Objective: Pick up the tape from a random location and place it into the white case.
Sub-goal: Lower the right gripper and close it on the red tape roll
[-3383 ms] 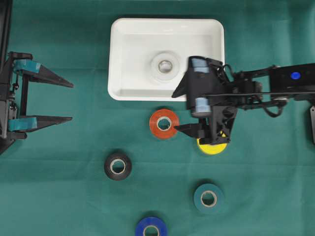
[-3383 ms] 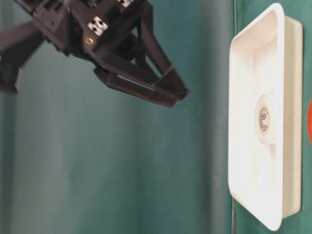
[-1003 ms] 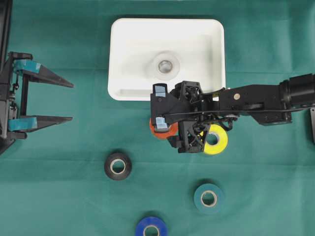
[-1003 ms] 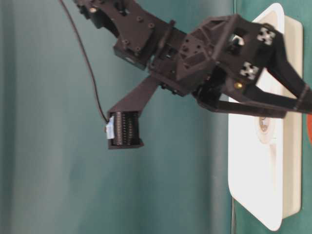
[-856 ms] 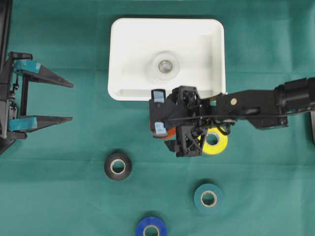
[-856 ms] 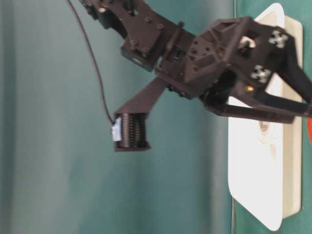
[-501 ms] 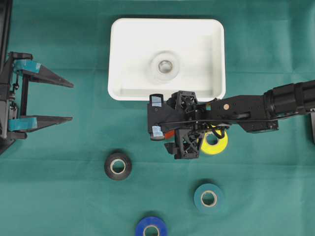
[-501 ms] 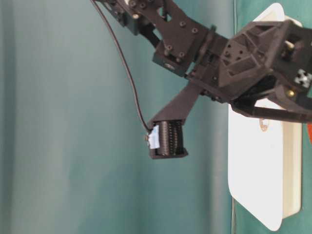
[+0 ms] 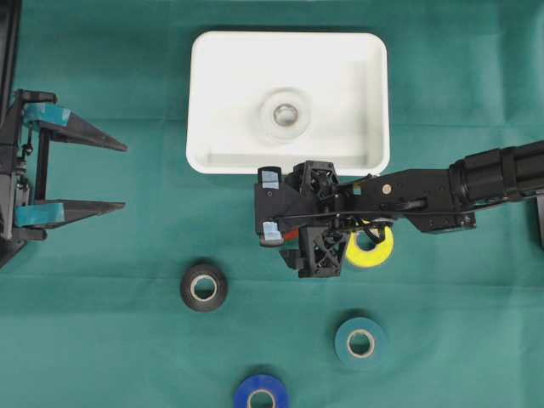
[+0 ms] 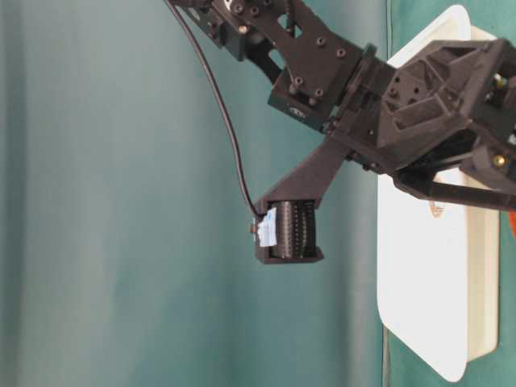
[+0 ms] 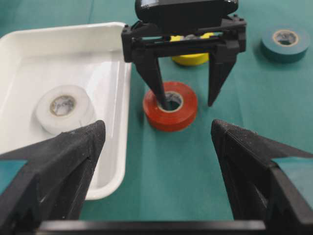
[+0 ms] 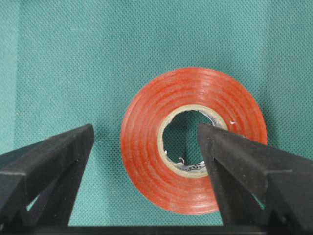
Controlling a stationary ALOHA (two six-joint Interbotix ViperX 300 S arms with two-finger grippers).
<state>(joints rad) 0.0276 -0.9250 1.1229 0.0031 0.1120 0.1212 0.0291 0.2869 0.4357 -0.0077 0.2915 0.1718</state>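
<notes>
The white case point(image 9: 212, 102), smooth plastic with rounded corners, holds one white tape roll point(image 9: 286, 114). Just beside its near rim lies the glossy red tape point(image 11: 170, 105); my right claw point(image 11: 186, 93) straddles it, spread wide, one finger in its core. My left claw point(image 9: 72, 172) gapes, well apart.

A green cloth-covered table point(image 9: 102, 323) is carrying the white case point(image 9: 204, 102) and red point(image 11: 170, 105), yellow point(image 9: 379, 249), black point(image 9: 203, 287), teal point(image 9: 360, 342) and blue point(image 9: 261, 393) tape rolls

White case point(image 11: 124, 93) and yellow roll point(image 11: 191, 58) flank the orange roll point(image 11: 171, 117).
</notes>
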